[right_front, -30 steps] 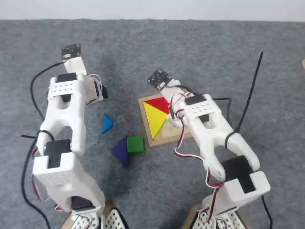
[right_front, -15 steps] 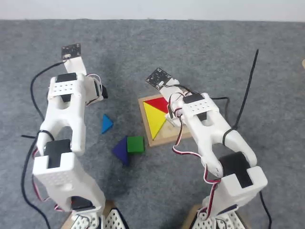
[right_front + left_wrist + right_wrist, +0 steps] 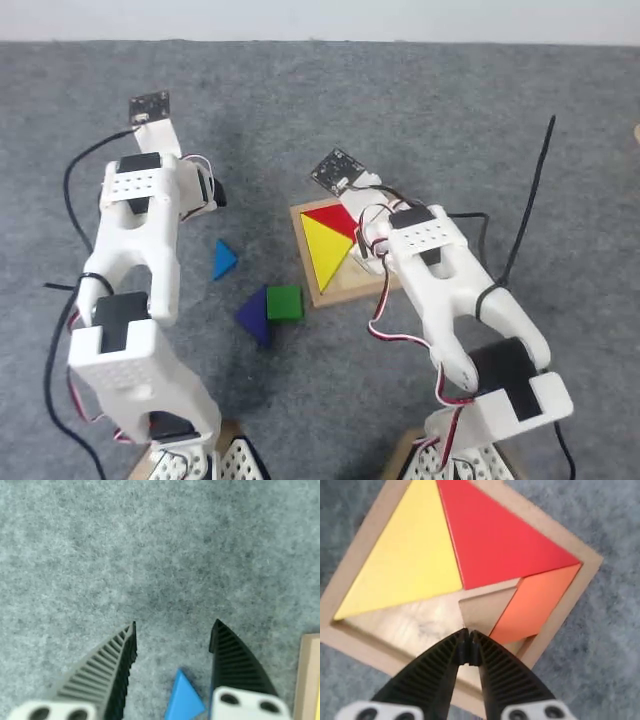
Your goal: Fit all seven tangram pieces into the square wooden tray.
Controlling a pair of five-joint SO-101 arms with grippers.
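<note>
The left gripper (image 3: 175,627) stands wide open and holds nothing. Its two ribbed fingers are spread over the grey carpet (image 3: 450,120), with the light-blue triangle (image 3: 184,700) lying between them, nearer their roots than their tips. In the high view that triangle sits at 6 o'clock from this gripper.

The right gripper (image 3: 469,639) is closed, its tips pressed together with nothing between them. It is poised at the plain wood-coloured piece in the square wooden tray (image 3: 580,587), just beside a corner of the orange piece (image 3: 535,602). Whether the tips touch the wood cannot be told.

Three pieces lie loose on the carpet, at about 8 to 9 o'clock from the tray: the light-blue triangle, then one dark-blue triangle (image 3: 255,315), then one green square (image 3: 284,302) right against it.

Four pieces lie inside the tray: one yellow triangle (image 3: 405,565) towards its 9 o'clock side, one red triangle (image 3: 495,535) at 12 o'clock, edge to edge with the yellow, the orange piece against the red one's other edge, and the plain wood-coloured piece beside the orange one.
</note>
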